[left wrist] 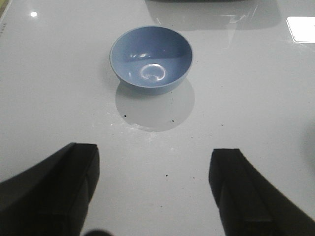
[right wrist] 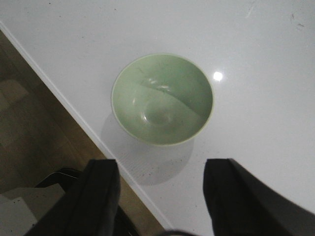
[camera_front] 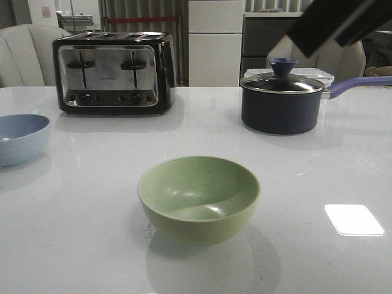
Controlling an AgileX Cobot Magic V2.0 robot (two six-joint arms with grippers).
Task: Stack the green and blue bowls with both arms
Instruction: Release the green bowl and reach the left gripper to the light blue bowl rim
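Bowls are sitting well apart on the worktop (camera_front: 294, 184), blue bowl (left wrist: 151, 58) ahead of the released left pincer (left wrist: 153, 189), green bowl (right wrist: 162, 99) ahead of the released right pincer (right wrist: 161, 194), each seemingly awaiting its own grasp.

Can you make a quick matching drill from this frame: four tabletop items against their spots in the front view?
Items
1. pale green round bowl
2. dusty blue round bowl
3. chrome and black four-slot toaster
4. dark lidded saucepan with purple handle

Places
A. back right
B. far left edge, cut off
C. centre, nearest the camera
D. back left

Pairs: 1-C, 2-B, 3-D, 4-A
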